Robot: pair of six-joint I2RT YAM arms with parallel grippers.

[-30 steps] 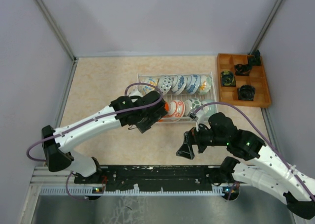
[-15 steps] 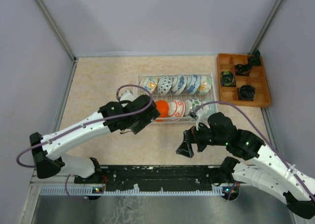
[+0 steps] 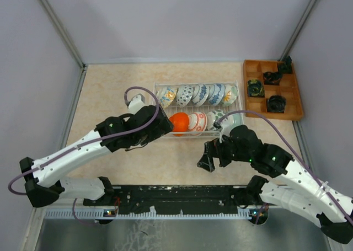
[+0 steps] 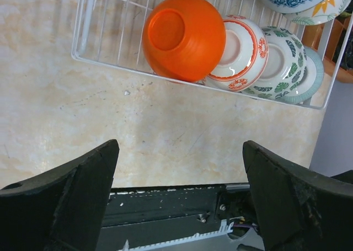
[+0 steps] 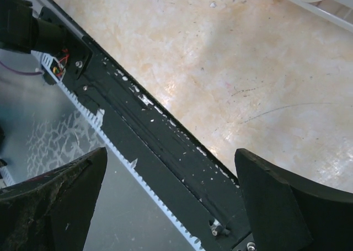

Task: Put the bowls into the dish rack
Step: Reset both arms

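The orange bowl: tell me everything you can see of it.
The orange bowl is round, glossy, ceramic-looking, plain orange outside with a shallow foot ring. It lies tipped on its side in the dish rack, leftmost in the near row, resting against a white bowl with red pattern. Its inside is hidden.

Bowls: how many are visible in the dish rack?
9, all in the dish rack. Back row: five patterned bowls. Front row, left to right: orange bowl, red-rimmed bowl, green-leaf bowl, pale teal bowl. The left arm may hide another.
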